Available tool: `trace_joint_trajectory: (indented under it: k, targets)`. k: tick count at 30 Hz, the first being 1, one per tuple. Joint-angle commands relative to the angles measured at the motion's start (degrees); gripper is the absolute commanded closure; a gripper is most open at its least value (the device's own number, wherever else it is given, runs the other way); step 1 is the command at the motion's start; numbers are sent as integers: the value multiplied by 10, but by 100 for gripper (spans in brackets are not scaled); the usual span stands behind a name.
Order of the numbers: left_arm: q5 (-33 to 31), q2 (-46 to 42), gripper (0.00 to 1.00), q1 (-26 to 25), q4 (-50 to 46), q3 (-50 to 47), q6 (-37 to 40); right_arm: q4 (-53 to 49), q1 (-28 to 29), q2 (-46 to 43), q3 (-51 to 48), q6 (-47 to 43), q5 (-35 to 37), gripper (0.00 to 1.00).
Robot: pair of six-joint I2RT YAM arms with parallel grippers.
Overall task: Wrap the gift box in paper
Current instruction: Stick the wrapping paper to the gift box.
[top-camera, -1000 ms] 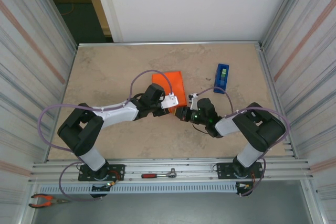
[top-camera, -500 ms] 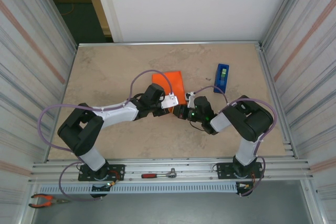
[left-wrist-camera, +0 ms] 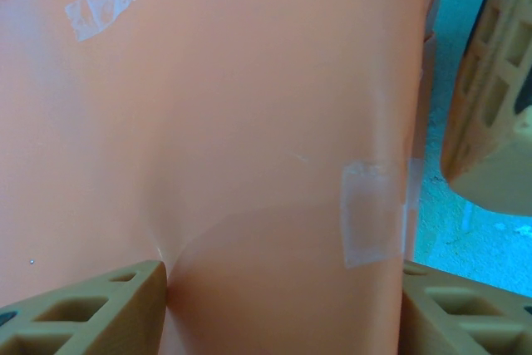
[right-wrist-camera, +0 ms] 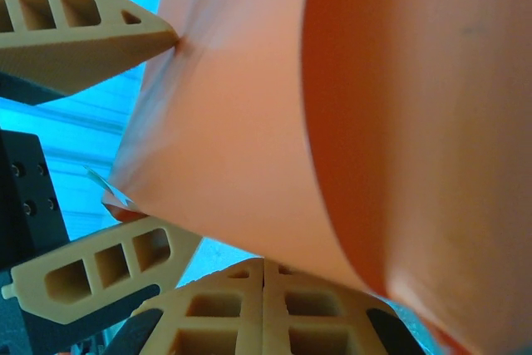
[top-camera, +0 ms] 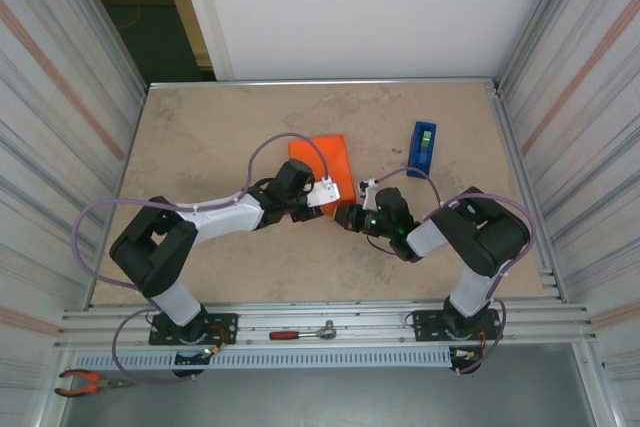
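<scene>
The gift box lies mid-table as a bright orange parcel, its paper closed with clear tape strips. My left gripper holds the parcel's near end; in the left wrist view the left gripper has one finger denting the paper and the other against the taped edge. My right gripper sits just right of it. In the right wrist view the right gripper has its fingers pressed together under the paper's lower edge, with nothing seen between them.
A blue tape dispenser stands upright to the right of the parcel. A ratchet tool lies on the front rail and orange pliers at the bottom left. Striped curtains enclose the table on both sides.
The right arm's elbow swung inward and then partly back out, while its gripper stayed beside the parcel. The left arm and the parcel have not moved.
</scene>
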Motion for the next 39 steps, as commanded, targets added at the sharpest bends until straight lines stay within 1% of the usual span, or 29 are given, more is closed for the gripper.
trace_joint_trajectory:
  k: [1,8,12,15,19,25,31,39]
  targets:
    - [13,8,37,-5,-49,-17,-1,7,8,4,-3,-3,6,100]
    - [13,7,37,-5,-50,-17,-1,28,11,49,23,7,10,100]
    - [14,7,37,-5,-50,-18,-2,31,5,56,33,10,3,100]
    - [14,6,37,-5,-50,-18,-3,20,1,31,25,8,-1,100]
    - [12,7,37,-5,-49,-17,-3,-18,-1,-25,6,-5,0,100]
    - [13,6,37,-5,-50,-18,-3,-66,-1,-77,7,-20,0,100]
    - [13,5,37,-5,-50,-18,-3,-82,-3,-87,24,-23,0,100]
    - [13,5,37,-4,-50,-18,-3,-83,-10,-70,58,-21,-9,100]
